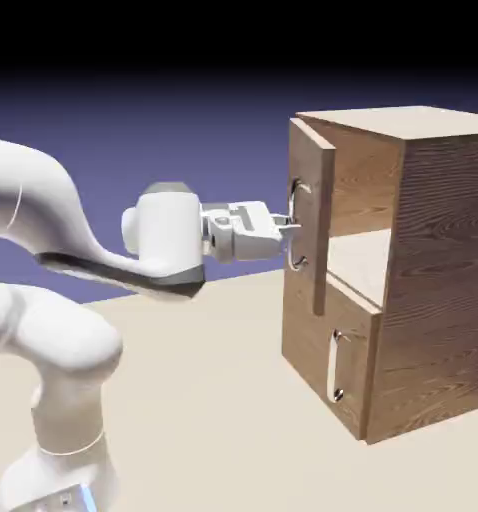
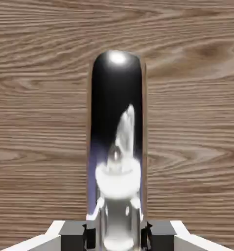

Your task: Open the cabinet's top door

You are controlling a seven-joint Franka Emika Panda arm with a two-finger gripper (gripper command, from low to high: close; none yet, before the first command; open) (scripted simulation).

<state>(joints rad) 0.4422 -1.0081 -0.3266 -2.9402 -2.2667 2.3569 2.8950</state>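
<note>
Claw (image 1: 291,228) of mine is closed on the upper handle (image 1: 295,245), one fingertip on each side of the silver bar, pinching it between them. Seen from my hand, the bar runs up the middle of the view, large and shiny, dark toward its rounded top and bright lower down, with a pale reflection along it, and my grey tips (image 2: 76,234) sit against it at the bottom edge. Behind it the wood grain of the top door (image 2: 192,108) fills nearly everything, stopping at a thin strip along the right edge

From outside, my white arm (image 1: 43,200) comes from the exterior view's left and my claw points level toward the cabinet (image 1: 443,250) at the exterior view's right. I have the top door standing ajar, swung out from the cabinet's front, so part of the upper compartment (image 1: 358,200) shows behind it, with its wood wall and pale floor. Under that, the lower door (image 1: 333,345) sits closed, its own curved handle (image 1: 333,368) upright and apart from my claw. The cabinet rests on a pale tan table (image 1: 203,400), and my base (image 1: 58,475) is at the exterior view's lower left
</note>
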